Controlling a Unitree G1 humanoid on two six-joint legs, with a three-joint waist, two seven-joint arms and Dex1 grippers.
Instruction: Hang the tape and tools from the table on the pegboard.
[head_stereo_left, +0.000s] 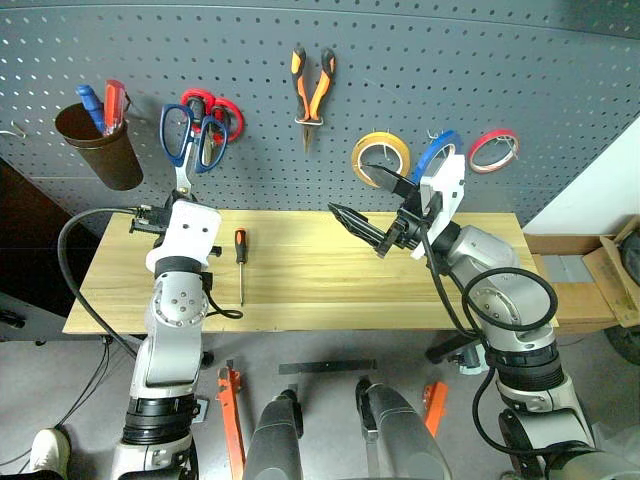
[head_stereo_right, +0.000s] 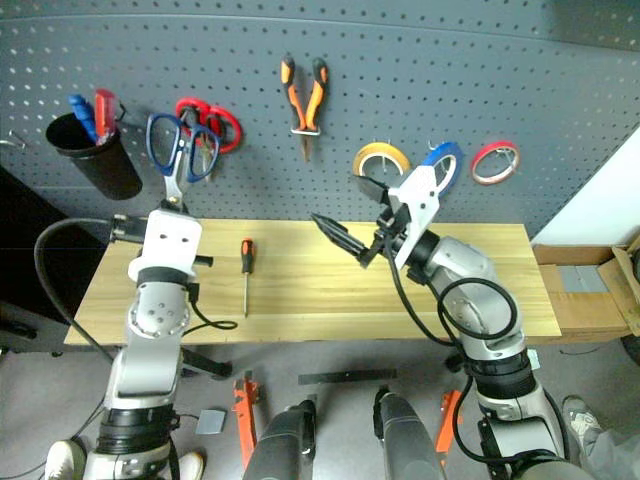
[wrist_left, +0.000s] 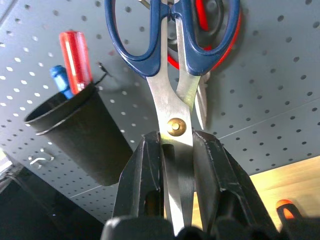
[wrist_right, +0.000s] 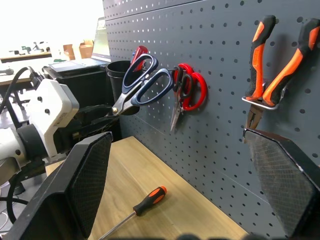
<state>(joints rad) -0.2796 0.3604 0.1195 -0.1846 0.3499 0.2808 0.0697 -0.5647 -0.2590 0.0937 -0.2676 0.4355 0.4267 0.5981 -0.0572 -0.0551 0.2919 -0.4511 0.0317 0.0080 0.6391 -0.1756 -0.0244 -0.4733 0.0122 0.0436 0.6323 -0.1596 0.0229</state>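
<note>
My left gripper (head_stereo_left: 182, 192) is shut on the blades of the dark blue-handled scissors (wrist_left: 172, 100). It holds them handles-up against the pegboard (head_stereo_left: 450, 60), right beside the red scissors. Whether a handle ring sits on a hook I cannot tell. The orange-and-black pliers (head_stereo_left: 312, 85) hang on the pegboard, and the blue tape (head_stereo_left: 440, 152) hangs there too, partly hidden behind my right wrist. The slim screwdriver (head_stereo_left: 240, 262) lies on the wood table (head_stereo_left: 330, 285). My right gripper (head_stereo_left: 358, 195) hovers open and empty above the table's middle, pointing left.
A black cup (head_stereo_left: 105, 150) with a blue marker and a red utility knife hangs at the pegboard's left. Red scissors (head_stereo_left: 226, 115), a yellow tape roll (head_stereo_left: 380, 155) and a red tape roll (head_stereo_left: 493, 150) hang there as well. A cardboard box (head_stereo_left: 600, 275) stands off the table's right end.
</note>
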